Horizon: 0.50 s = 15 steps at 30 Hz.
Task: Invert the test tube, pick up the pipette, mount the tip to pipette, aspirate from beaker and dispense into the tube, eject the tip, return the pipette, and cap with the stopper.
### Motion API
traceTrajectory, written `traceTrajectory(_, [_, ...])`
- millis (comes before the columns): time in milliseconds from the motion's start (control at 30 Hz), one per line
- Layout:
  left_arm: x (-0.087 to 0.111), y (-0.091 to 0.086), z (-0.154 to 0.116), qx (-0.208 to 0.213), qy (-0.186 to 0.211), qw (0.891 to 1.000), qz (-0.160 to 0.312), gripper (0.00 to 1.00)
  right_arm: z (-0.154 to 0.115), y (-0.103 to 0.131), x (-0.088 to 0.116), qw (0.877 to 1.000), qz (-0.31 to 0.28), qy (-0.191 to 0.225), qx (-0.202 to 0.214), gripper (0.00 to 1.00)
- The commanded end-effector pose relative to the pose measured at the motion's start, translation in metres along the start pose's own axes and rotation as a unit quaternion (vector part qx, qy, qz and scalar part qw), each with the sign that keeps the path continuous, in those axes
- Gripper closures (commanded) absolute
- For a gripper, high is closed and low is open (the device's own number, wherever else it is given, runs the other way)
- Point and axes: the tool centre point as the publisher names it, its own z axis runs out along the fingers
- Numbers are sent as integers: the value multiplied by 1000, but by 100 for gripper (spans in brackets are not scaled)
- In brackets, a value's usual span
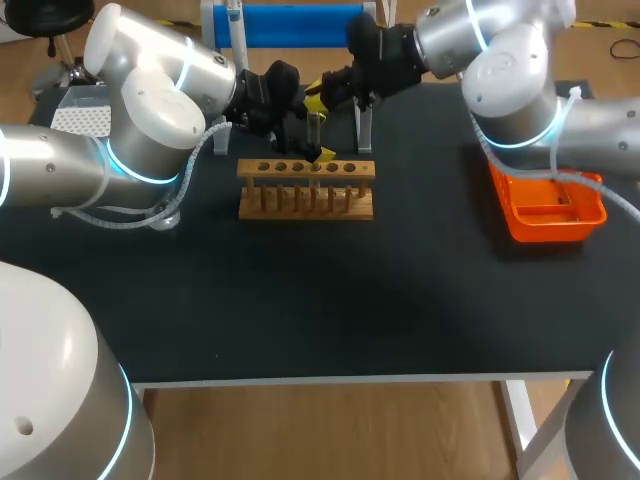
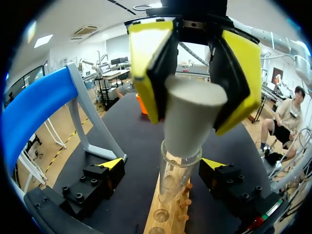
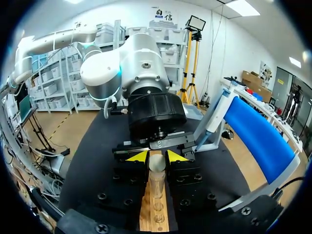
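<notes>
— What is the right gripper point(image 2: 194, 92) doing?

— It is gripping the white stopper point(image 2: 192, 117) from two sides with its yellow pads point(image 2: 146, 58), and the stopper's narrow end is sitting at the mouth of the test tube point(image 2: 178, 170).

— And the tube itself?

— It is standing upright in a hole of the wooden rack point(image 1: 305, 190) (in the head view the grippers' dark fingers are crowding around it, so it is hard to make out there).

— Is the left gripper point(image 2: 163, 165) holding anything?

— No. Its fingers are standing wide, one on each side of the tube, lower than the stopper. One finger is clearly apart from the glass, and the other is lying just beside it.

— Where is the pipette point(image 3: 213, 114)?

— It is hanging on the blue stand point(image 1: 300, 25) behind the rack, well apart from both grippers. An orange tray point(image 1: 545, 212) is lying on the black table point(image 1: 320, 300) at its right side, near the right arm.
</notes>
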Motion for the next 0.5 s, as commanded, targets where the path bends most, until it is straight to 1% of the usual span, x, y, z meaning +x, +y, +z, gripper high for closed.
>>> traceTrajectory(33, [-1, 0, 0, -1, 2, 1000, -1, 0, 0, -2, 0, 1000, 2, 1, 2, 100])
traceTrajectory(500, [-1, 0, 0, -1, 2, 1000, -1, 0, 5, -8, 3, 1000, 6, 7, 5, 100])
